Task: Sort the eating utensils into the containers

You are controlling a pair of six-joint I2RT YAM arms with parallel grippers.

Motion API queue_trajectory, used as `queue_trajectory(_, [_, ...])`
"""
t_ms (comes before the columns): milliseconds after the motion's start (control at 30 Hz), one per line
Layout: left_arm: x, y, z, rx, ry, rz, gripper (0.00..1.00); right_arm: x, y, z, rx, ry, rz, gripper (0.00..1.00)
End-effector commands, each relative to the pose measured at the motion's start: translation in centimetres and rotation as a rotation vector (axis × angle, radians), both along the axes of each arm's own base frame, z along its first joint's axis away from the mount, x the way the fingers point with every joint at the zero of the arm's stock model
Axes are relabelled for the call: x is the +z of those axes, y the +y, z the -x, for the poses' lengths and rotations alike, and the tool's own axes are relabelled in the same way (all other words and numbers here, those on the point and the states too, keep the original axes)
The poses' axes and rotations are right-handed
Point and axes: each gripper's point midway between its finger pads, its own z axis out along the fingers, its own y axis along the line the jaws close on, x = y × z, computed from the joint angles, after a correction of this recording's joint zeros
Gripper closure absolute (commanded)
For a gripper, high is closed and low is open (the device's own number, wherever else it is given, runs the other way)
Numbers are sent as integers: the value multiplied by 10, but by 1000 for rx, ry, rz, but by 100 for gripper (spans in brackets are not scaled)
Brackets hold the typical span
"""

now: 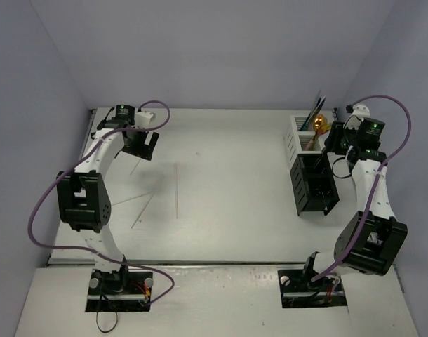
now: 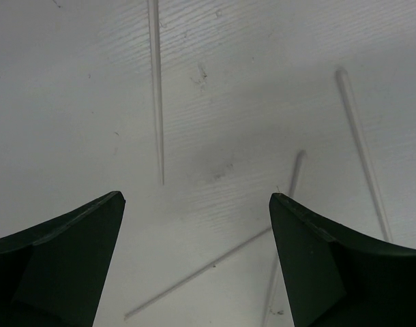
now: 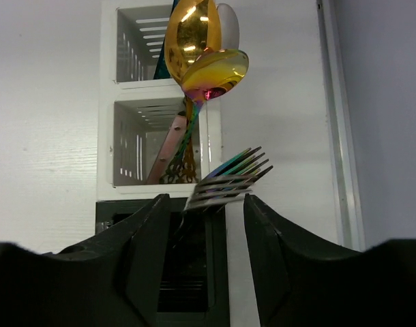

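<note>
Left tool (image 2: 196, 197): fingers spread, above the desk (image 2: 58, 102), over loose pale sticks (image 2: 157, 88).
Right tool (image 3: 204, 204): iridescent fork (image 3: 228, 177) between its fingers, tines up; cannot tell whether pinched.
White box (image 3: 107, 102): holds the gold spoon (image 3: 201, 48), upright.
Black box (image 1: 313, 184): touches the white box's near end.
</note>
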Motion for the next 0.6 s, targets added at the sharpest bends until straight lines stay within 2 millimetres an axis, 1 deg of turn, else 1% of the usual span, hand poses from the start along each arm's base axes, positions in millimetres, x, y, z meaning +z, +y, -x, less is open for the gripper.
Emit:
queue_trajectory(0, [4, 7, -30, -58, -29, -30, 19, 40, 0, -7, 16, -128, 30, 51])
queue_trajectory(33, [6, 6, -38, -68, -40, -28, 21, 49, 4, -4, 25, -150, 26, 47])
queue_trajectory(100, [-6, 5, -49, -93, -23, -14, 28, 63, 10, -2, 48, -183, 23, 45])
queue_trajectory(133, [-9, 4, -54, -100, -21, -7, 32, 69, 14, -1, 60, -197, 23, 43])
queue_trajectory(167, [-12, 4, -60, -107, -20, -6, 34, 76, 18, 1, 71, -215, 22, 43])
queue_trajectory(267, [-24, -2, -80, -142, -17, 29, 42, 99, 32, 8, 119, -271, 17, 41])
queue_trajectory(300, [-26, -3, -83, -148, -18, 36, 44, 102, 36, 12, 127, -269, 10, 40])
queue_trajectory(467, [-43, -11, -107, -158, -14, 85, 48, 126, 56, 22, 188, -319, -10, 34])
queue_trajectory(500, [-49, -11, -108, -154, -3, 91, 48, 132, 61, 24, 198, -331, -10, 30])
queue_trajectory(567, [-51, -10, -117, -146, -12, 89, 49, 142, 70, 27, 223, -354, -7, 22])
